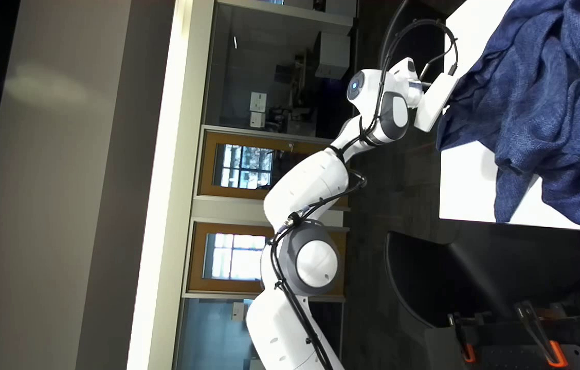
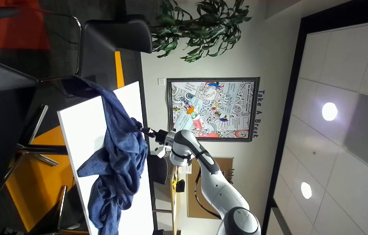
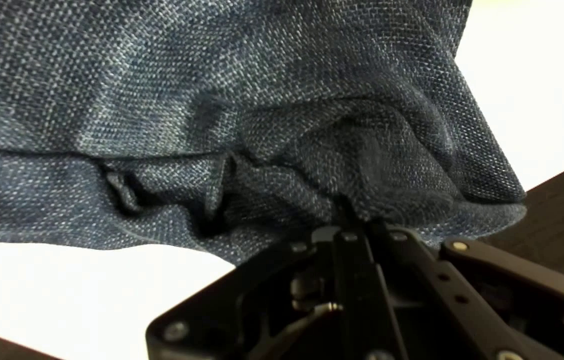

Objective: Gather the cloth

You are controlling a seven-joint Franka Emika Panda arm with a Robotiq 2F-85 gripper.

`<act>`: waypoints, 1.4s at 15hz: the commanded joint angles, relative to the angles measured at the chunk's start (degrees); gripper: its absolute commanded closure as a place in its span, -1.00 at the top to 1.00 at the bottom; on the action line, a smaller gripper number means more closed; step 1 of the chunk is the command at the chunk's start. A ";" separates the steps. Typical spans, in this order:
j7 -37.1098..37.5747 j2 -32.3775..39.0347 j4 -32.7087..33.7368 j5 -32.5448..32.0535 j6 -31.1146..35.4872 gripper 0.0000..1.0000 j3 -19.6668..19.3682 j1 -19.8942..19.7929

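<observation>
The cloth (image 1: 552, 113) is a large dark navy-blue sheet lying bunched in folds on the white table (image 1: 467, 177). In an exterior view the cloth (image 2: 125, 156) stretches along the table, and one end hangs over an edge. My gripper (image 2: 143, 130) meets the cloth near the table's long edge, where a small bunch is pulled up. In the wrist view the gripper's fingers (image 3: 357, 217) are close together, with cloth (image 3: 272, 125) bunched round the tips. The fingertips themselves are partly hidden in the fabric. In an exterior view the fingers are hidden behind the white wrist piece (image 1: 436, 103) and cloth.
Both exterior views stand turned on their side. Dark chairs (image 2: 112, 36) stand close round the table, and a black chair (image 1: 439, 277) shows by its edge. A plant (image 2: 200, 29) and a framed poster (image 2: 213, 109) are behind. Orange-handled clamps (image 1: 557, 354) sit near the robot's base.
</observation>
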 commanded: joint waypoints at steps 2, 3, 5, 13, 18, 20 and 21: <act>0.48 -12.86 -15.85 0.44 4.88 -0.98 -1.82 0.24; 0.34 -15.00 -18.49 0.63 5.98 -0.98 -1.85 0.10; -0.05 -19.16 -23.64 0.96 8.59 -0.98 -1.92 -0.33; 1.91 -36.64 -46.66 4.26 21.17 -0.98 -4.27 -2.46; -0.51 -49.09 -60.66 14.95 24.61 -0.98 -2.94 -8.47; -1.28 -53.30 -63.72 20.41 24.33 -0.98 -3.64 -10.14; -1.62 -54.88 -64.53 22.94 24.51 -0.98 -4.18 -10.68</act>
